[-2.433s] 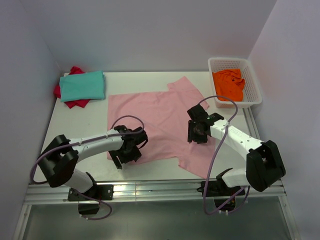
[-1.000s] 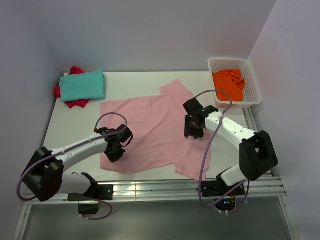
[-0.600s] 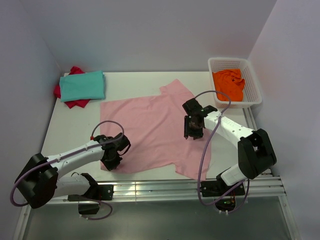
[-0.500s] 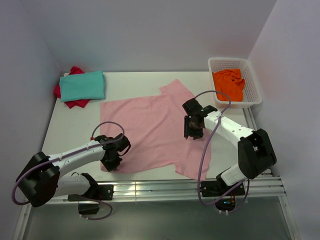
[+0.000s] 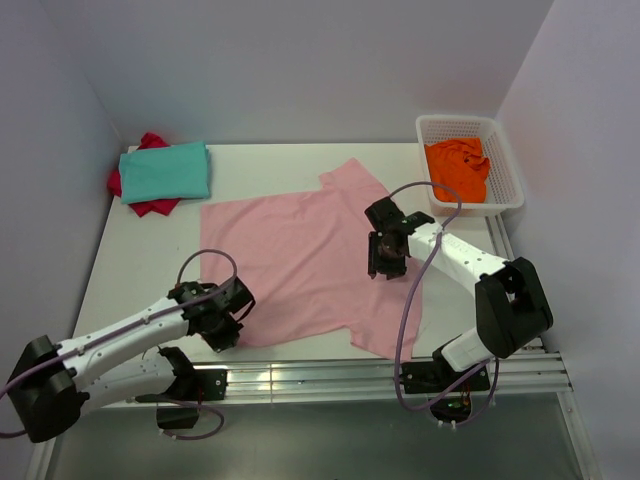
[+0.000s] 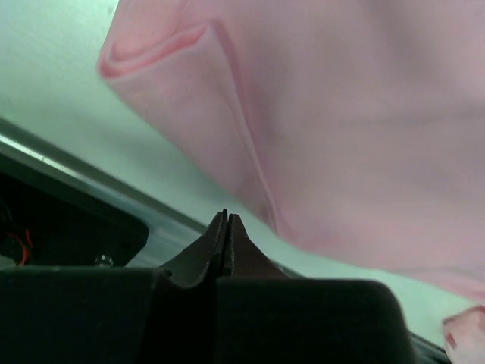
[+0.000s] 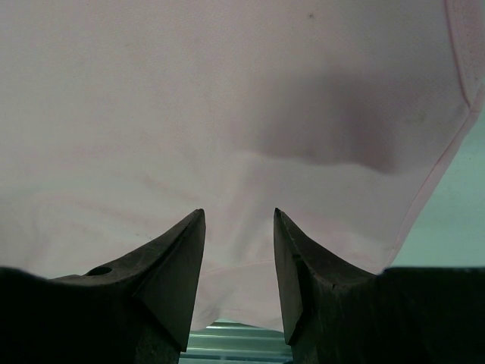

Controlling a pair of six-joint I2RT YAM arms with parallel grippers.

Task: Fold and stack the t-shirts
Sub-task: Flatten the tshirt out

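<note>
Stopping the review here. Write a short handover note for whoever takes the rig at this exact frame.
Left gripper: fingers shut, nothing seen between them, by the pink t-shirt's near-left corner.
Right gripper: fingers open, empty, over that shirt's right side.
Pink t-shirt lies spread flat on the table; teal t-shirt sits folded on a red t-shirt, far left; orange t-shirt is crumpled in the basket.
Done: teal and red stacked. Left: fold pink, then orange, stack both.

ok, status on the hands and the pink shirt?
Left hand shut, nothing visibly pinched, at near-left corner of pink shirt. Right hand open, over its right side. Shirt spread out, unfolded, near-left corner curled over.
</note>
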